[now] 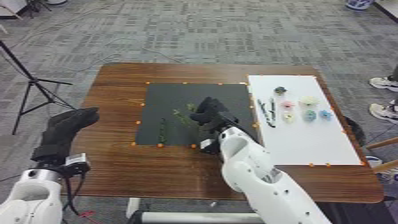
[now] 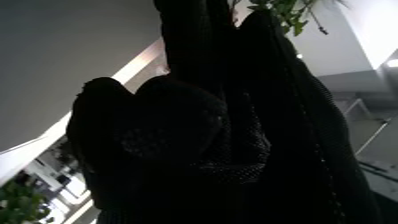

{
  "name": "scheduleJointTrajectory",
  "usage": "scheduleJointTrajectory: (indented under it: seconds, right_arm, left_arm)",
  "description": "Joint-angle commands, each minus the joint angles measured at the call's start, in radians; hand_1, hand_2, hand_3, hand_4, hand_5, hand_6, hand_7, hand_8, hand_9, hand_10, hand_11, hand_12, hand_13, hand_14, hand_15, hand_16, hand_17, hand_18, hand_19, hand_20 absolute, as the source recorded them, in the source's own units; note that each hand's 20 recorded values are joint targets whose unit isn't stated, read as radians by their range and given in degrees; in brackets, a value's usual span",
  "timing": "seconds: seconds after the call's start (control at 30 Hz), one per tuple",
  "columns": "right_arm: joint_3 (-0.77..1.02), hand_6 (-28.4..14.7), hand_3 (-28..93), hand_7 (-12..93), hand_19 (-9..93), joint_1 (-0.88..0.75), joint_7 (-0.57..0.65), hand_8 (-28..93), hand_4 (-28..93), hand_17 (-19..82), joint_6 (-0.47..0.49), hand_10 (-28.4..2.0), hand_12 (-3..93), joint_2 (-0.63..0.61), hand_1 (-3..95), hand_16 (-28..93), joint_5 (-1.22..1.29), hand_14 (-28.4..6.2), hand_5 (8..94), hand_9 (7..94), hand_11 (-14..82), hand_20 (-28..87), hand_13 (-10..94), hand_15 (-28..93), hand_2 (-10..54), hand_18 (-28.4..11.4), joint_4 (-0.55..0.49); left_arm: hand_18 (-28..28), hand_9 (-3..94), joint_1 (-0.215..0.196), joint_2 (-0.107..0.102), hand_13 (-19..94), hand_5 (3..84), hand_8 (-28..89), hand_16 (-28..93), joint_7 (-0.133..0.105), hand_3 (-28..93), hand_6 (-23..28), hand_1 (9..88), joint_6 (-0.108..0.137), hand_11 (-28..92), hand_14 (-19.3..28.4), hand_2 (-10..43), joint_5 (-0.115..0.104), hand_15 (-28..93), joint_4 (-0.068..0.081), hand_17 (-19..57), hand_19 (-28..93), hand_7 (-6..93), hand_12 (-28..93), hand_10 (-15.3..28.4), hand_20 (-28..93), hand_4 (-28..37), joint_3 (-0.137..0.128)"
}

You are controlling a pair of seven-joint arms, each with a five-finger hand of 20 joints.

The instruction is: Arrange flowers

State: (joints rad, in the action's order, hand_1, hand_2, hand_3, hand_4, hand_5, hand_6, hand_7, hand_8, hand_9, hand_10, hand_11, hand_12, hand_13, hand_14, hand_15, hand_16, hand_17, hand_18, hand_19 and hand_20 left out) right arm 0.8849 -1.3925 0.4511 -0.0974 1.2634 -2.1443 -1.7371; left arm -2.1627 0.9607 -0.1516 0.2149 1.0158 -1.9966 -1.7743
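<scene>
The right hand in a black fabric glove [image 1: 210,113] is over a black rectangular mat [image 1: 200,90], beside green leafy sprigs [image 1: 181,118]; whether it is clamped on them I cannot tell. A slim green stem [image 1: 163,131] lies nearer the brown wooden desk's [image 1: 133,172] left edge. Toward the right edge, a white rectangular sheet [image 1: 311,145] bears small pastel flower heads [image 1: 310,100]. The black-gloved left hand [image 1: 69,125], fingers relaxed, is at the left edge.
</scene>
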Motion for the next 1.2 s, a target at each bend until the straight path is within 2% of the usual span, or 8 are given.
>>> scheduleJointTrajectory:
  seconds: [0.03, 0.17, 0.37, 0.5, 0.67, 1.2]
  right_arm:
    - [-0.039, -1.5, 48, 19, 93, 0.006, -0.068, 3, -16, 73, -0.137, -11.2, 7.5, 0.036, 58.0, 20, -0.100, -2.0, 78.2, 87.3, 11.3, 52, 94, 64, 1.2, -12.0, 0.055]
    - [-0.039, -1.5, 48, 18, 93, 0.007, -0.059, 3, -16, 73, -0.132, -11.3, 7.3, 0.053, 57.9, 20, -0.120, -1.9, 78.2, 86.9, 11.2, 51, 94, 65, 1.6, -12.0, 0.080]
    - [-0.020, -1.5, 48, 17, 93, -0.003, -0.035, 3, -16, 73, -0.065, -11.5, 7.2, 0.074, 57.1, 20, -0.085, -2.0, 78.1, 86.4, 11.3, 50, 94, 64, 2.0, -11.8, 0.085]
    - [-0.011, -2.4, 51, 15, 93, -0.008, -0.029, 3, -13, 73, -0.032, -11.9, 7.3, 0.077, 53.6, 20, -0.068, -2.1, 78.2, 86.6, 11.3, 49, 94, 64, -0.7, -11.9, 0.080]
    - [-0.011, -3.5, 53, 14, 93, -0.008, -0.034, 3, -12, 73, -0.030, -13.4, 7.4, 0.076, 50.1, 19, -0.079, -2.1, 76.3, 85.3, 11.1, 48, 94, 64, -2.8, -12.0, 0.080]
    - [0.021, -4.7, 60, 13, 93, -0.004, -0.041, -6, -12, 73, -0.042, -14.1, 7.1, 0.076, 43.7, 19, -0.055, -2.2, 71.3, 80.7, 10.9, 48, 94, 64, -3.4, -11.7, 0.067]
  left_arm:
    - [10.8, 54.5, 0.011, 0.011, 42, 54.2, -8, -2, 0.002, 68, 2.6, 29.5, -0.009, 21, 16.9, -0.8, 0.004, 19, 0.005, 8.6, 5, 17.3, 12, 13.8, 18, -18.5, 0.014]
    - [10.8, 54.4, 0.015, 0.013, 42, 54.2, -8, -2, 0.003, 68, 2.6, 29.5, -0.015, 21, 16.9, -0.8, 0.005, 19, 0.007, 8.6, 5, 17.3, 12, 13.8, 18, -18.5, 0.021]
    - [10.8, 54.5, 0.017, 0.015, 42, 54.1, -8, -2, 0.004, 68, 2.6, 29.5, -0.013, 21, 16.9, -0.8, 0.004, 20, 0.008, 8.6, 5, 17.3, 12, 13.8, 18, -18.5, 0.024]
    - [10.8, 54.3, 0.018, 0.016, 42, 54.1, -8, -2, 0.006, 68, 2.7, 29.5, -0.014, 21, 16.9, -0.8, 0.004, 20, 0.008, 8.6, 5, 17.2, 12, 13.9, 18, -18.4, 0.026]
    - [10.8, 54.1, 0.020, 0.017, 42, 54.2, -8, -1, 0.008, 68, 2.7, 29.4, -0.015, 21, 17.0, -0.8, 0.004, 19, 0.009, 8.5, 5, 17.1, 12, 14.2, 18, -18.4, 0.028]
    - [10.9, 53.9, 0.020, 0.014, 42, 54.0, -8, -1, 0.013, 68, 2.8, 29.6, -0.025, 21, 16.8, -1.0, 0.005, 19, 0.010, 8.4, 5, 17.0, 12, 14.2, 18, -18.5, 0.036]
